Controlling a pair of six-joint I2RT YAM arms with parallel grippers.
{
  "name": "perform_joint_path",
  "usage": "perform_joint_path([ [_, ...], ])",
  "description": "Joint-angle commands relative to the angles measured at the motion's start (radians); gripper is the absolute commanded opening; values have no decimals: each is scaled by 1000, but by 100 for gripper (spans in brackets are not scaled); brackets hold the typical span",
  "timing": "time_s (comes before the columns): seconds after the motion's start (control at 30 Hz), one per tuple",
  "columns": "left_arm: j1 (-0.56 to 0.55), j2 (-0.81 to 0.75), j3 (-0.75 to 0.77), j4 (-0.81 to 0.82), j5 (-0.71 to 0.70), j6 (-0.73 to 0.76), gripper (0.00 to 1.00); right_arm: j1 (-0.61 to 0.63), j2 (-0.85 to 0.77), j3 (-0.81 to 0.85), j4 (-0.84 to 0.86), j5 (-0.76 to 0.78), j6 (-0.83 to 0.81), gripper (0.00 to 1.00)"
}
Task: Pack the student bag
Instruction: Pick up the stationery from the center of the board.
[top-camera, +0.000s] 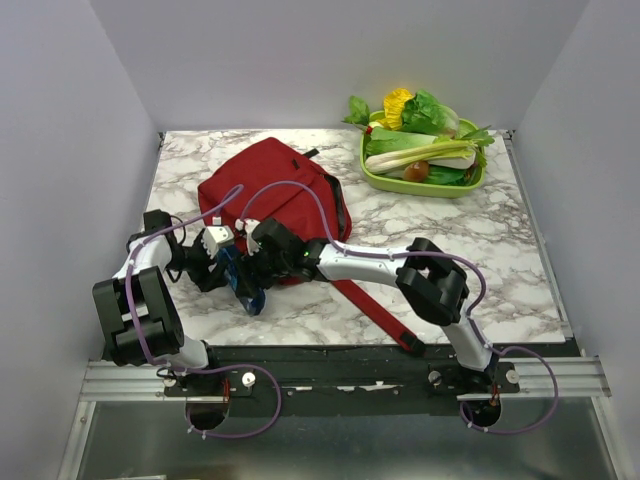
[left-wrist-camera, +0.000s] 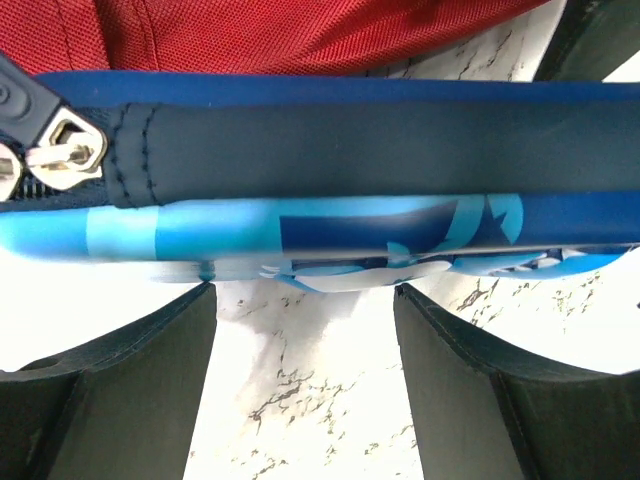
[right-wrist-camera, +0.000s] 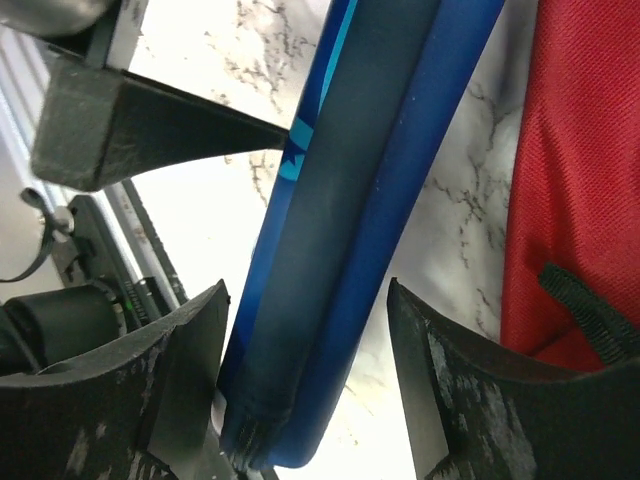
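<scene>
— Marble table (top-camera: 500, 260), white walls on three sides. Dark red student bag (top-camera: 275, 185) lies flat just beyond both grippers, slumped, no shape of its own.
— Handling?
— Soft fabric, probably light, likely to fold and sag wherever it is lifted. My guess is to take it at a seam or the lip of the opening, one finger inside and one out. A pinch on the flat panel would only bunch cloth. Opening not made out from above. One long strap (top-camera: 375, 315) runs past the right arm toward its base and could snag.
— Between bag and tools?
— Blue patterned pencil case (left-wrist-camera: 320, 170), on its edge. Zip pull (left-wrist-camera: 62, 150) sits off to the left of the left fingers, red fabric right behind the case.
— State of left gripper (left-wrist-camera: 300, 295)?
— Fingers spread, marble showing between them, both tips at the case's near edge. Not clamping.
— And right gripper (right-wrist-camera: 305, 290)?
— Straddles the case, a finger on each side, bag off to its right. Gap shows along one side lower down. Whether the tips press, cannot tell.
— The case itself?
— Padded, smooth-faced, maybe slick. Looks stiffer than the bag.
— Farther out?
— Green tray (top-camera: 440, 190) of vegetables, well beyond the right gripper at the far corner, apart from the bag.
</scene>
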Motion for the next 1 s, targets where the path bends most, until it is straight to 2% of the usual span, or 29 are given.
perform_joint_path([
  [0.0, 2, -16, 24, -3, 57, 5, 78, 19, 60, 72, -122, 110, -31, 70],
  [0.23, 6, -48, 36, -55, 79, -3, 78, 32, 74, 110, -166, 185, -19, 49],
  [0.27, 11, -61, 41, -67, 83, -3, 78, 32, 68, 107, -166, 188, -22, 40],
  [0.3, 18, -62, 71, -84, 90, -5, 78, 32, 60, 103, -166, 192, -23, 35],
  [0.37, 54, -67, 125, -166, 134, -6, 78, 32, 31, 90, -160, 200, -28, 29],
  [0.6, 161, -64, 525, -476, 251, 12, 80, 32, -134, 38, -151, 179, -48, 29],
  [0.7, 160, -91, 598, -529, 260, -15, 82, 26, -276, -40, -150, 199, -54, 29],
  [0.77, 149, -139, 596, -517, 264, -34, 84, 16, -354, -133, -145, 214, -45, 29],
  [0.87, 43, -224, 535, -414, 188, -119, 86, -20, -545, -259, -116, 228, -5, 29],
  [0.97, -138, -319, 403, -252, 87, -201, 88, -83, -729, -435, -110, 295, 35, 29],
])
